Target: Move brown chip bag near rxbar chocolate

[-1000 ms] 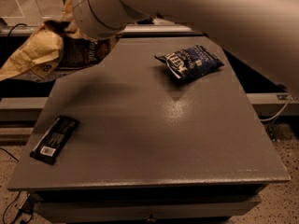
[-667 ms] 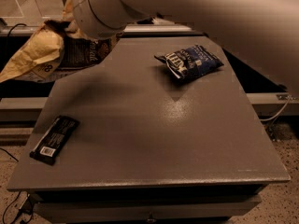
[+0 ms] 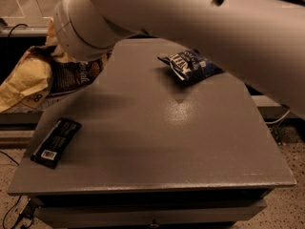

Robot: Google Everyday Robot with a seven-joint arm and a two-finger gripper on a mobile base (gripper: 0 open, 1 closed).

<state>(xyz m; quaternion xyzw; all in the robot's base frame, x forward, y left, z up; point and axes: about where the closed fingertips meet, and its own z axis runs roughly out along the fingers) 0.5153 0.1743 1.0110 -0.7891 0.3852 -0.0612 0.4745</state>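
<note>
Not much legible here. The big crinkled tan-and-brown chip bag (image 3: pixel 28 80) has white lettering I can't make out, plus a dark mark like an "8". The small dark-blue chip bag (image 3: pixel 190 65) and the flat black bar wrapper (image 3: pixel 56 142) have unreadable print too. The pincer's hidden behind the white arm (image 3: pixel 81 27), top left.

- Dim, warm brownish light throughout; the whole view looks soft and grainy.
- A pale sheen lies on the table (image 3: pixel 181 113) just past its middle, toward the far-right corner.
- The arm (image 3: pixel 190 13) throws a broad shadow over the far-left corner, where its wrist hides the pincer.
- Just below the near edge, a narrow band is dark.
</note>
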